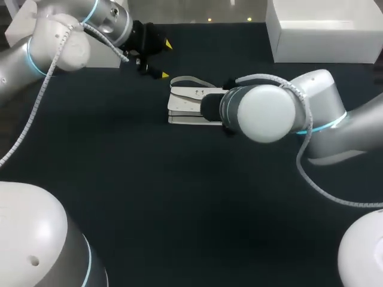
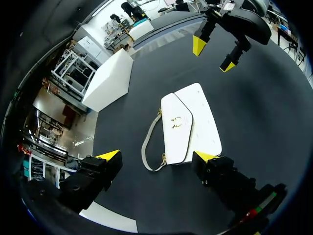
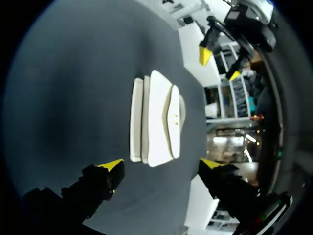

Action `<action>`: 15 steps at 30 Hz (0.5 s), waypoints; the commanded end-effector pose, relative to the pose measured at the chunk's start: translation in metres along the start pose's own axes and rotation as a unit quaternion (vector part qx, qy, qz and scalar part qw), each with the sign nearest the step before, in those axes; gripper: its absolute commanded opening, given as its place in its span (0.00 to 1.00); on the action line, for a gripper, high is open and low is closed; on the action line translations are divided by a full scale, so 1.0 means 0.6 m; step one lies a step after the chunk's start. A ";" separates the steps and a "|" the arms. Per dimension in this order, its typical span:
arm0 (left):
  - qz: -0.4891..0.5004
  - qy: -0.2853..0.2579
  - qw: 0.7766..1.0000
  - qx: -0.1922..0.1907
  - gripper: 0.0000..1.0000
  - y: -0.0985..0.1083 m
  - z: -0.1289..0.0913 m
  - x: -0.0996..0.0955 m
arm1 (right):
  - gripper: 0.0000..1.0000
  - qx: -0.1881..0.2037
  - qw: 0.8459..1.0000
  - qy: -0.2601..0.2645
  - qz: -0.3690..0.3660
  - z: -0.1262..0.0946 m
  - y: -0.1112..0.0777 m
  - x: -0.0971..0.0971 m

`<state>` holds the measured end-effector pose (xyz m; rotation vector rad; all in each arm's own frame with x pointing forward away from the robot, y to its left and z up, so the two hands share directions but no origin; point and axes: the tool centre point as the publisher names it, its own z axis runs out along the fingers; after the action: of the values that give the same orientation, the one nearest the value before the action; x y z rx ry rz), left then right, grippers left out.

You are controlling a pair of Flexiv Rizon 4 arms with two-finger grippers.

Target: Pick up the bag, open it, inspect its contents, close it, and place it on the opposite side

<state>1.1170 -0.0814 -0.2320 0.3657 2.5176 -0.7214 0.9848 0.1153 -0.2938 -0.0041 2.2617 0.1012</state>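
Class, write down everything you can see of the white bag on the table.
The bag is white, leather-looking, lying flat on the dark table. Its flap is down, with a small gold clasp. A pale strap loops out from one side. Nothing touches it; the left gripper and right gripper hang open, apart from it.

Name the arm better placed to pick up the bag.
Right, probably. The right gripper is open with the bag just ahead, lined up between its fingers. The left gripper, also open, hangs off to one side, past the strap.
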 end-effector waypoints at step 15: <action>0.040 -0.071 0.994 0.072 1.00 -0.009 0.021 0.009 | 0.67 -0.033 0.999 -0.006 0.037 0.067 0.008 0.041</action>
<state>1.1144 -0.0927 -0.2381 0.4499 2.3366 -0.8518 0.9956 0.1227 -0.3285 0.0482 2.2839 0.2030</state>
